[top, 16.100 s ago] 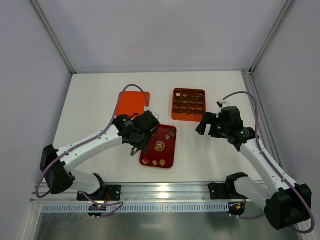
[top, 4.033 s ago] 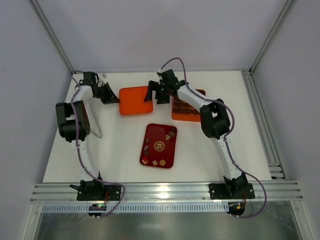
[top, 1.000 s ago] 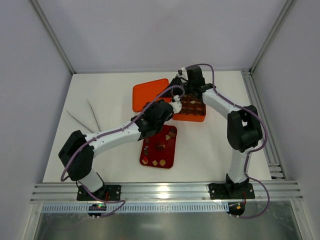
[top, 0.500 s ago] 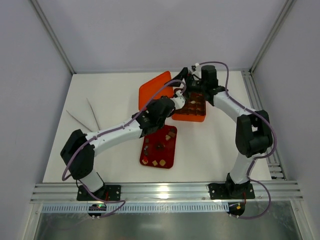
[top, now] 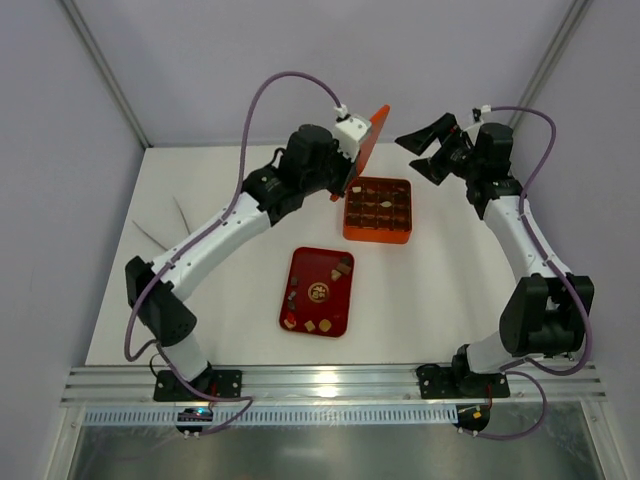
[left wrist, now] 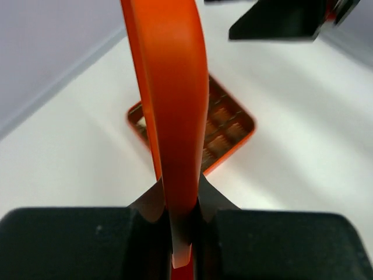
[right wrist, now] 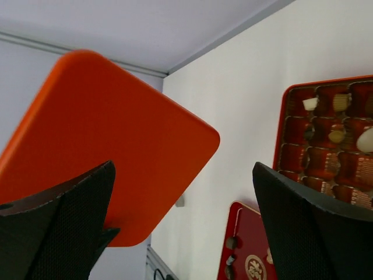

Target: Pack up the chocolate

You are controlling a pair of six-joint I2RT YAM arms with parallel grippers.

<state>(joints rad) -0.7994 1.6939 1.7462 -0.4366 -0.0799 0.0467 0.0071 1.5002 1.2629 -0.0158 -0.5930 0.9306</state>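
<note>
Nearest, chocolate [top: 326,324]: loose pieces on tray [top: 337,300], well below and nearer than both grippers; more in box [top: 377,238] cells.
Left gripper [left wrist: 178,201]: clamped on lid [top: 370,140] edge, lid upright above box's far-left corner.
Right gripper [top: 428,152]: jaws wide, empty, just beside lid.
Advice: probably lidding; turn lid flat, square it over box, lower straight.
Writing: round tray emblem [top: 319,292], unreadable.

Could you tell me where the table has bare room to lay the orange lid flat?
Widest bare patch: the table right of the red tray and orange box. A narrower strip lies between tray and near rail. Crowded behind the box, where the left end effector holds the lid beside the open right end effector.
</note>
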